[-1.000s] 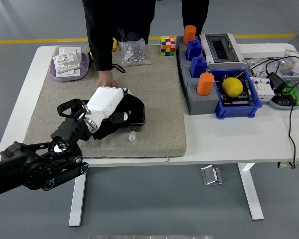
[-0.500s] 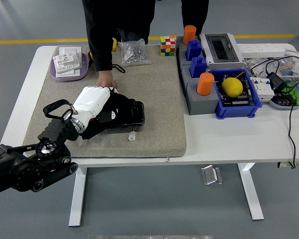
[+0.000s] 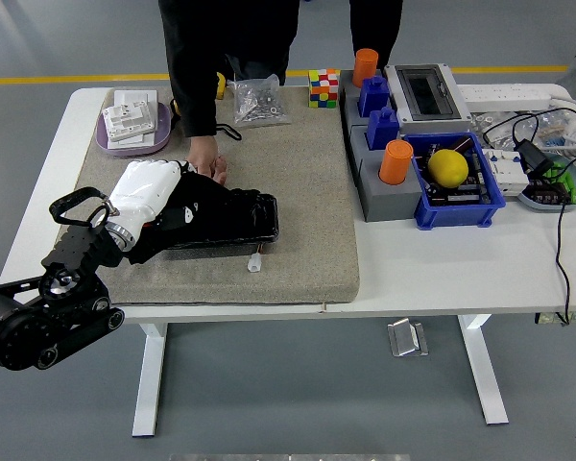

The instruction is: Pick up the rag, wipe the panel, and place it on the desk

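A black panel [image 3: 242,219] lies on the beige mat [image 3: 298,182] on the left half of the table. My left hand [image 3: 158,192], white with a black arm, rests on the panel's left end. Its fingers press a black rag [image 3: 175,227] down onto the panel. Rag and panel are both black, so the edge between them is hard to make out. A person at the far side lays a hand [image 3: 209,163] on the mat at the panel's far edge, just beyond my fingers. My right arm is out of view.
A small white piece [image 3: 254,261] lies by the panel's near edge. At the back stand a purple tray [image 3: 110,142], a screw bag [image 3: 259,102] and a colour cube [image 3: 324,86]. Right of the mat are a grey block with orange cylinders [image 3: 396,161], a blue bin [image 3: 456,213] and cables [image 3: 557,230].
My left hand has slid to the left along the panel, dragging the rag with it. The panel and the person's hand have stayed in place.
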Tool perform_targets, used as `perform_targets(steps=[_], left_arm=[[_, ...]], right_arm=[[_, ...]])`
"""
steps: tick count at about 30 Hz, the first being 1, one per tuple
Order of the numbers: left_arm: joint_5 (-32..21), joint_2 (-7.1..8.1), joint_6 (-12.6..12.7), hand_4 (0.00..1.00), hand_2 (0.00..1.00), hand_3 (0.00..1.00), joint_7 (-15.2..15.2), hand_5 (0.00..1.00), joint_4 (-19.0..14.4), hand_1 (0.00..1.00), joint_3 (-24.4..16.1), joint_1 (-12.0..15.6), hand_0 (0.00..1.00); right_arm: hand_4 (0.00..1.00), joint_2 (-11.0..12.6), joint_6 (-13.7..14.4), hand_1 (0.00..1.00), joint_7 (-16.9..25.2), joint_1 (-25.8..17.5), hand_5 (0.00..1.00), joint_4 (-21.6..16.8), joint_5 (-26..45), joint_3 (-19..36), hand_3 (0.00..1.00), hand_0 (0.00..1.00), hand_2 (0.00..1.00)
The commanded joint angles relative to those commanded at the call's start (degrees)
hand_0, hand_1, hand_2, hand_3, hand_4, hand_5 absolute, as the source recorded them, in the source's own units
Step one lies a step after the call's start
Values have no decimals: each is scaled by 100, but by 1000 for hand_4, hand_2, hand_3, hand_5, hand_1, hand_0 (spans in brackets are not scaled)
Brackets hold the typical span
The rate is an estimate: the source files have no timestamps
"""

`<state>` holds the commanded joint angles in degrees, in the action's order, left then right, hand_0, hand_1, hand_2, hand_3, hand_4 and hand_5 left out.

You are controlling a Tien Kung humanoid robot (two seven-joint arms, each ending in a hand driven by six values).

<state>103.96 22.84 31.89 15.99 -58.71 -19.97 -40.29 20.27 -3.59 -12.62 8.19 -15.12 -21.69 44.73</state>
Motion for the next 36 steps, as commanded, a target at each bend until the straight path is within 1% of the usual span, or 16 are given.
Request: perform_targets(steps=[8,18,21,26,32,36], left_arm=[[24,182,6,140,524,467,-32,2,36,91,-183,185,217],[116,383,26,140,524,468,-69,2,39,91,-525,469,217],[153,415,30,139,524,467,-77,2,57,90,-613,520,217],[208,490,54,139,523,467,-87,2,-25,90,-675,596,217],[195,510,59,141,522,464,-94,2,-40,90,-660,604,217],[166,435,64,141,522,464,-91,2,-69,90,-566,551,217]], right_arm=[[998,-10,10,602,5,-6,575,-5,-19,63,639,769,706],[998,-3,3,601,-5,-23,575,0,-16,87,639,769,706],[998,-4,1,600,-2,-31,576,-1,-1,61,639,769,706],[998,-14,10,600,8,-39,575,-4,3,50,639,769,706],[998,-16,9,600,1,-46,575,5,-14,58,639,769,706],[998,-17,9,600,5,-45,575,6,-1,49,639,769,706]])
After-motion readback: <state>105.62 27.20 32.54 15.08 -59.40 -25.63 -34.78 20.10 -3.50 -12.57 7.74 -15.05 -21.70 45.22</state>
